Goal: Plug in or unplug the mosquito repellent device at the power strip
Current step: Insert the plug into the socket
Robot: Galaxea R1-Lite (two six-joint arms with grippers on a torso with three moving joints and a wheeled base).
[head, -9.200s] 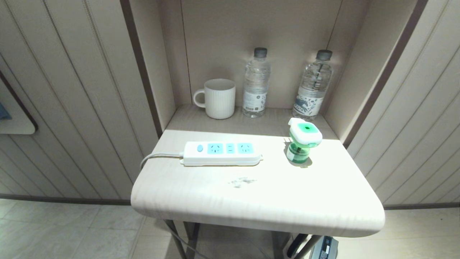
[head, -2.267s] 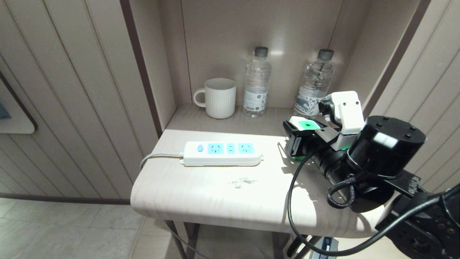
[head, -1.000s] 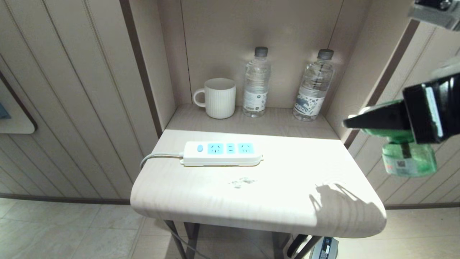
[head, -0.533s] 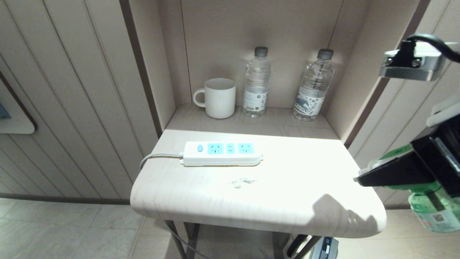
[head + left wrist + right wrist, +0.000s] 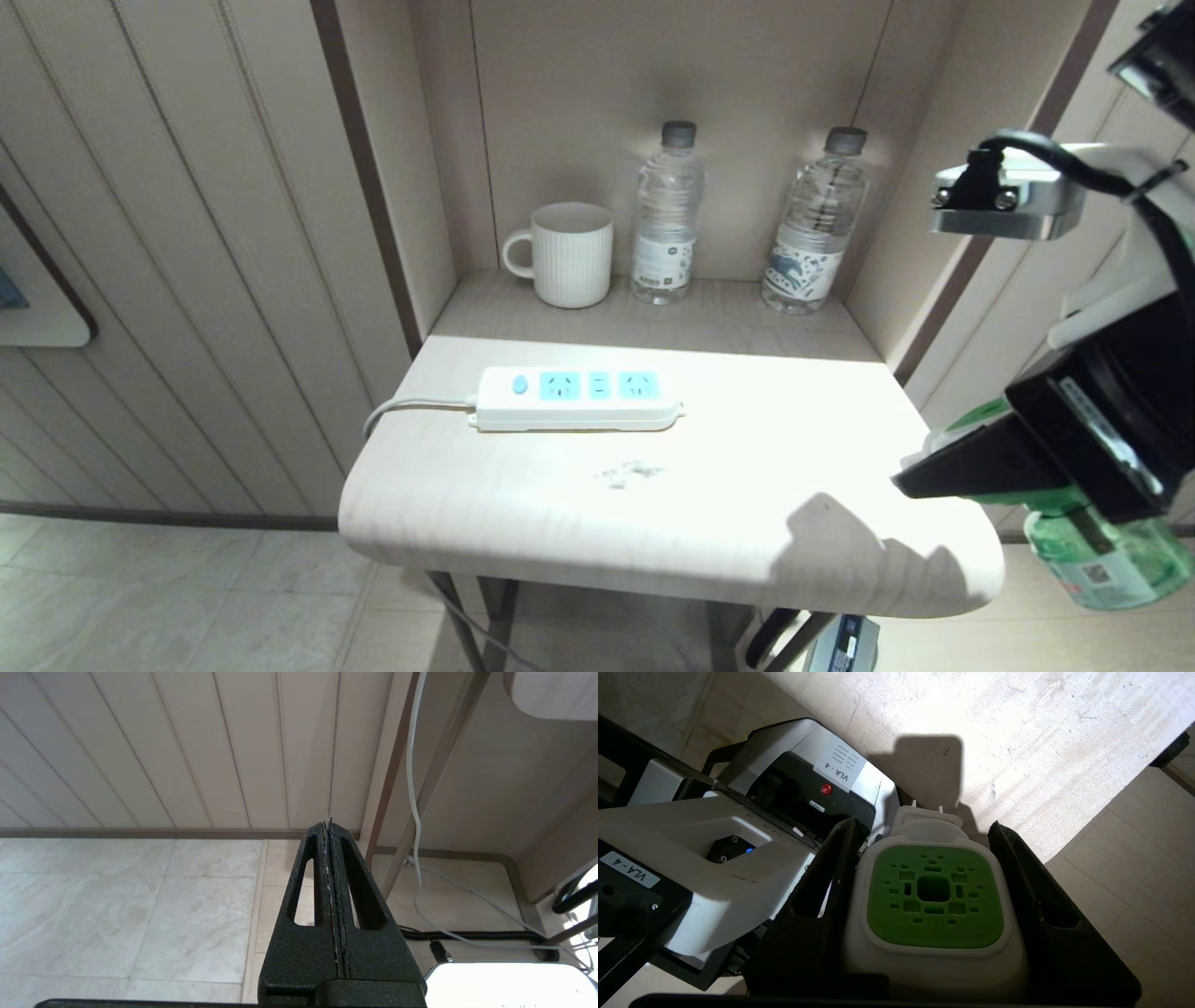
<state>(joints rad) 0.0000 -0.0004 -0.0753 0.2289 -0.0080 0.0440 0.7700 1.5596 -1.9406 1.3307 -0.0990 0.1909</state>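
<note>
The mosquito repellent device [image 5: 934, 896], a white square head with a green vented face, sits between the black fingers of my right gripper [image 5: 923, 823], which is shut on its sides. Its two prongs [image 5: 927, 808] stick out past the fingertips. In the head view my right gripper [image 5: 943, 453] hangs off the table's front right corner, with the device's green bottle [image 5: 1106, 565] below the fingers. The power strip [image 5: 579, 399] lies on the table's back left part, all sockets free. My left gripper [image 5: 328, 823] is shut and parked low over the floor.
A white ribbed mug [image 5: 569, 254] and two clear water bottles [image 5: 666, 215] [image 5: 815, 222] stand in the niche behind the table [image 5: 653, 523]. The strip's cord [image 5: 411, 406] runs off the left edge. Panelled walls flank the niche. My own base [image 5: 798, 779] is below.
My right gripper has lifted the device from the table top right of the strip and brought it to the table's front right corner, and the wrist has turned. The strip has not moved.
</note>
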